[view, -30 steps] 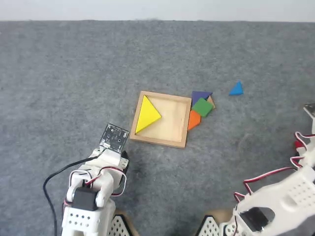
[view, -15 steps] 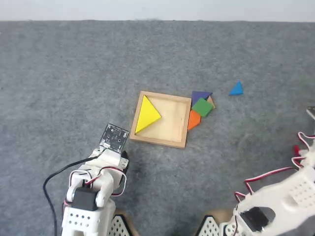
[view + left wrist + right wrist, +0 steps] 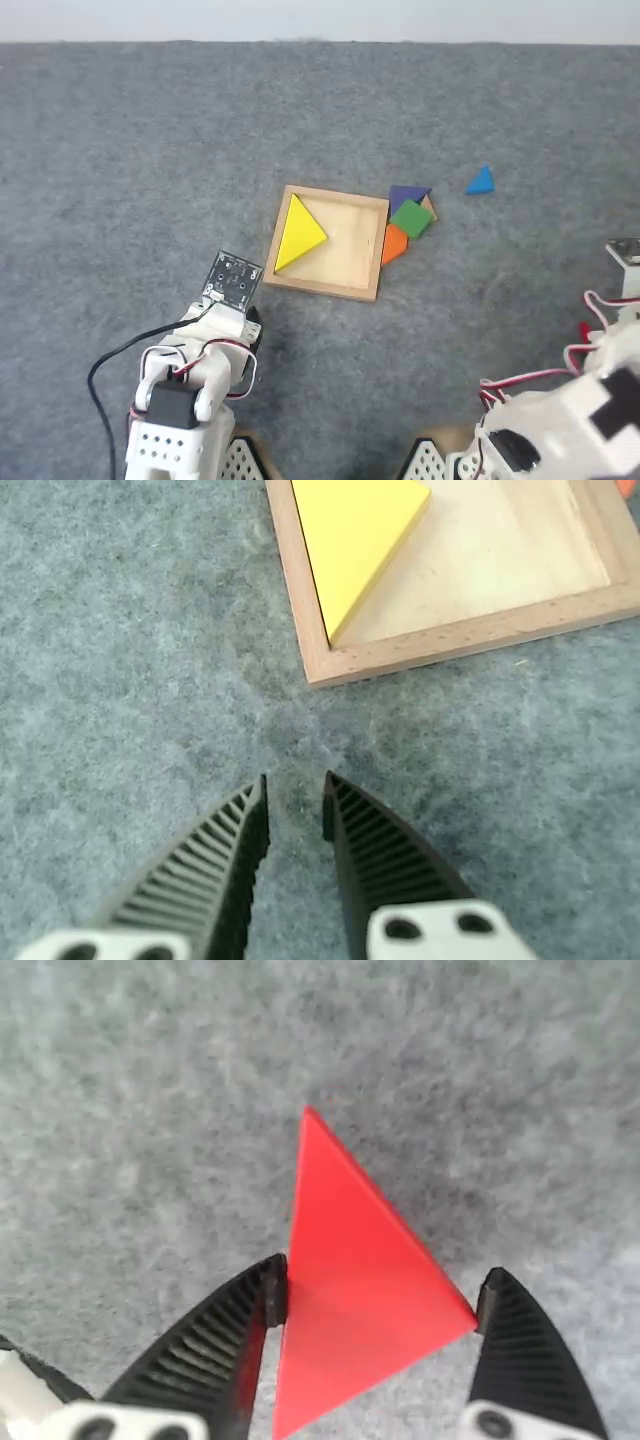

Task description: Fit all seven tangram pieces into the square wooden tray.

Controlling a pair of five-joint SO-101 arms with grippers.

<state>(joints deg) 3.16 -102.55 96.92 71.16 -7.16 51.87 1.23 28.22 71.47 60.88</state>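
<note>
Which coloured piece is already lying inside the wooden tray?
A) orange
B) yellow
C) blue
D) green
B: the yellow triangle lies flat inside the wooden tray, while the green square sits outside its rim.

Support: table covered in grey felt (image 3: 150, 150).

Directly on the felt:
- square wooden tray (image 3: 320, 287), roughly mid-table.
- Tight cluster just beside the tray's right rim: purple piece (image 3: 405, 193), green square (image 3: 411, 218), tan piece (image 3: 430, 206), orange piece (image 3: 394, 243). The orange one touches the rim. Overlap within the cluster cannot be told.
- blue triangle (image 3: 481, 181), alone, near the cluster.
- red triangle (image 3: 350, 1300), well apart at the right edge; flat contact with the felt is unclear.
</note>
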